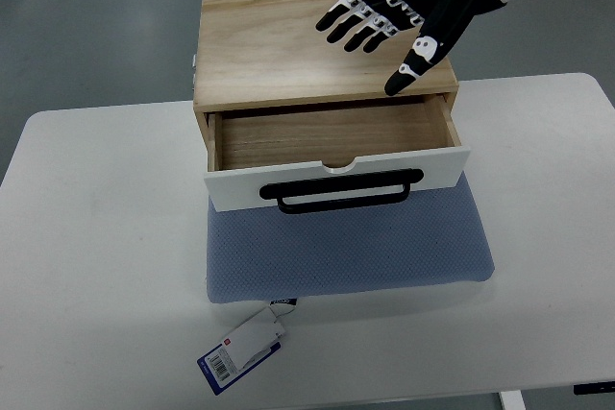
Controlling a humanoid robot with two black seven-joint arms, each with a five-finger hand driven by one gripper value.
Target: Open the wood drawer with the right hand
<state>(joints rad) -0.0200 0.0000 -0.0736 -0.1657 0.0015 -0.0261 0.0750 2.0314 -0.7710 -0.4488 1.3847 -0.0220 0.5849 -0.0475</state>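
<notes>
One right hand (399, 21), fingers spread and empty, above the pulled-out wood drawer (336, 156).

Pale tan wood-grain drawer box (317, 45); pulled-out drawer (336, 151) has same bare wood inside, white front panel, black handle (348, 192). Right hand (399, 21) at 1 o'clock: black fingers with white knuckle patches, white forearm. Grey-blue mat (356, 256) with fine dotted weave at 6 o'clock. Tag (242, 350) at 7 o'clock: white, blue edge, barcode. Table (96, 237) plain white. Floor (86, 26) grey.
</notes>
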